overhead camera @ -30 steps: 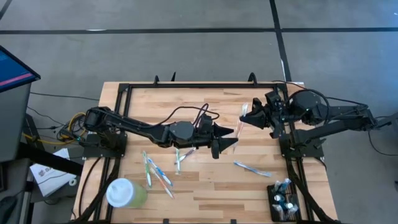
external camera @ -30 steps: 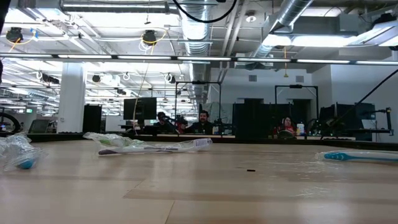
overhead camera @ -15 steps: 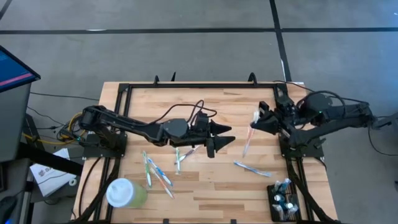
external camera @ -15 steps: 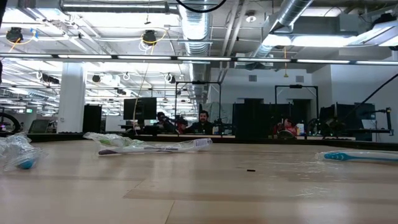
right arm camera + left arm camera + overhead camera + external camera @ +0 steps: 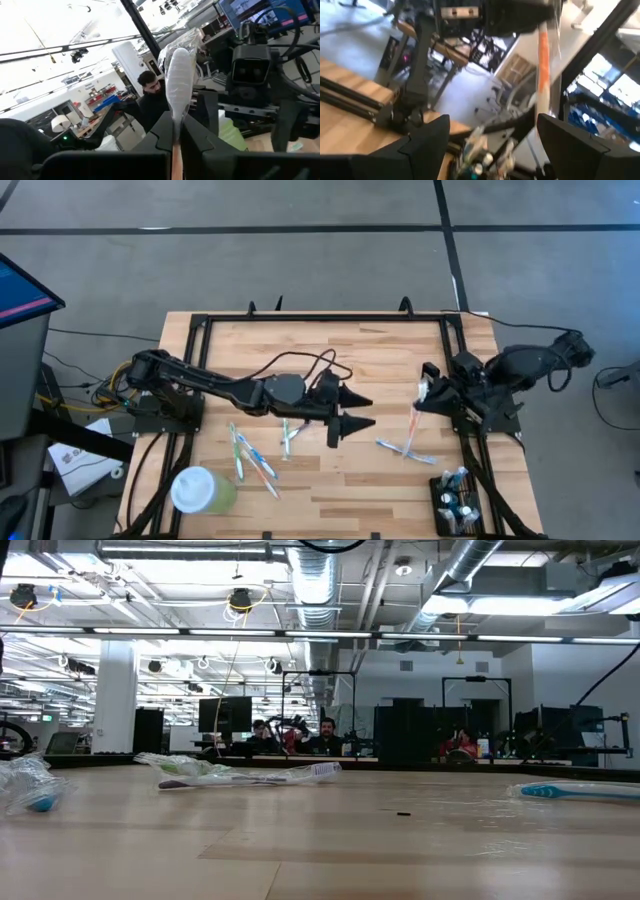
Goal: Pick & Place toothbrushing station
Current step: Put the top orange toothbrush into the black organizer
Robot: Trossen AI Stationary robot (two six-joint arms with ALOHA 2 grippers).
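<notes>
One wrapped brush (image 5: 412,428) hangs clamped in the right pincer (image 5: 424,392) at right of centre, so it should swing down-frame and stand it in the station (image 5: 456,506) at the table's (image 5: 380,480) lower right corner, while the left pincer (image 5: 362,411), jaws apart, stays mid-frame.

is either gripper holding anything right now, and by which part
The right gripper is shut on a plastic-wrapped toothbrush with an orange handle, pinching it near the head end. The left gripper is open and empty.
</notes>
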